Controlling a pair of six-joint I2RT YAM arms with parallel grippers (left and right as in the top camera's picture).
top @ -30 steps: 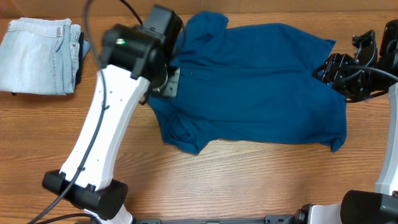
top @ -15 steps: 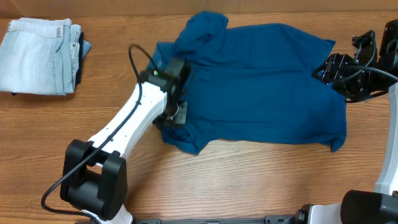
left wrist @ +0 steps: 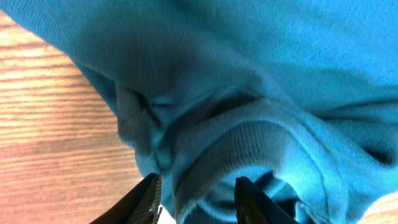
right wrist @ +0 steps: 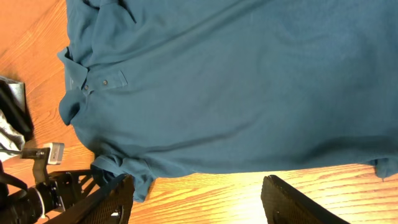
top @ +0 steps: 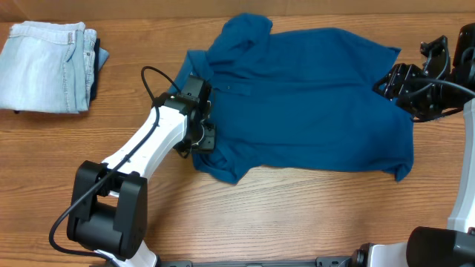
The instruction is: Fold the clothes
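Deep teal-blue knit polo shirt point(top: 312, 104) lies flat on the wooden table point(top: 297, 215), long axis left-right: collar and placket toward the left arm, hem toward the right. Left gripper point(left wrist: 196, 200) is at the near-left sleeve, jaws part-way apart straddling the ribbed sleeve cuff point(left wrist: 249, 130); can't tell if they pinch it. Right gripper point(right wrist: 198, 193) hovers at the hem end, jaws wide and empty, so the sleeve fold looks like the left arm's job.

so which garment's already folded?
The pale denim jeans at the far left, in a compact folded stack. The teal polo shirt lies spread out, one sleeve bunched.
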